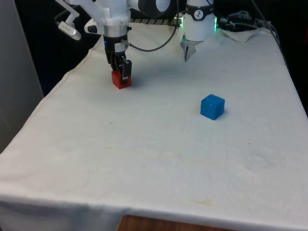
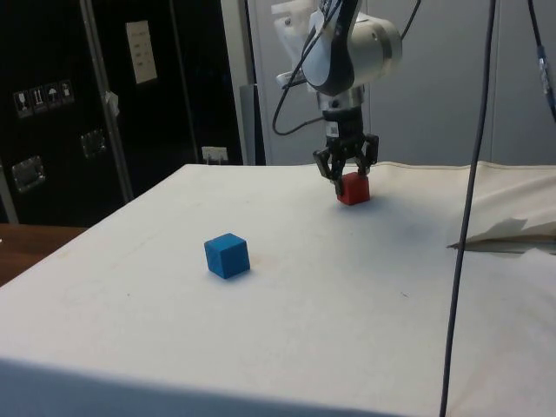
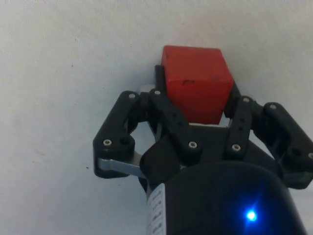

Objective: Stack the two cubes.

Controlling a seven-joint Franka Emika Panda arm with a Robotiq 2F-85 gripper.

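Red against the white cloth, the red cube sits toward the front view's left, in the far part of the table, and the gripper stands straight down over it. The two black fingers bracket the cube on opposite faces; in the wrist view they press against its sides with no gap to be seen, so I judge them closed on it at a narrow setting. Whether the cube rests on the cloth or has just cleared it is hard to tell: in the side view its lower edge looks level with the cloth, with a small shadow beneath.

Moving toward the front view's right, a stretch of bare cloth separates the two blocks. The blue cube sits well apart from the red one, nearer the camera, turned a little so that one corner points forward. Nothing touches it and nothing lies on top of it. In the side view it stands alone in the foreground while the gripper and red cube are farther back.

As for progress, the grasp looks made, and that is all that can be counted as done. Left to do: lift the red cube, carry it across to the blue one, line it up above the top face, set it down squarely and release.
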